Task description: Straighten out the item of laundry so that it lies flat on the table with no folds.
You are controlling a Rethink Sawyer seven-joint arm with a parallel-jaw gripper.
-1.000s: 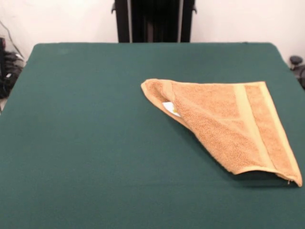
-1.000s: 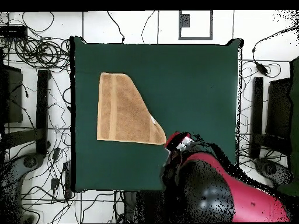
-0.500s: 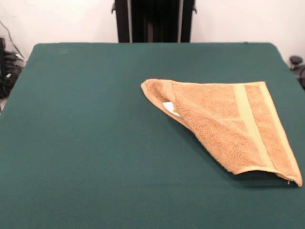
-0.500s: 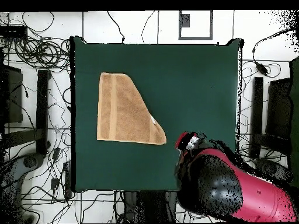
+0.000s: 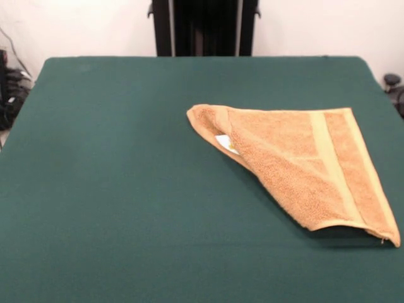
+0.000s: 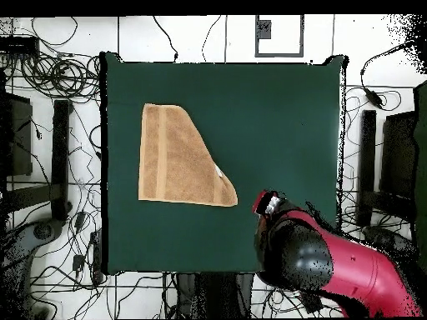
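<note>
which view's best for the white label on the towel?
Front view. The white label shows plainly at the folded edge of the towel, tucked under the top layer near the left corner. In the overhead view the label is only a tiny pale speck on the towel's slanted edge, easy to miss.

One towel [image 5: 303,167] is seen, one white label [image 5: 226,143] is counted on it, one table [image 5: 126,189] is shown, and one robot arm [image 6: 334,267] is visible.
</note>
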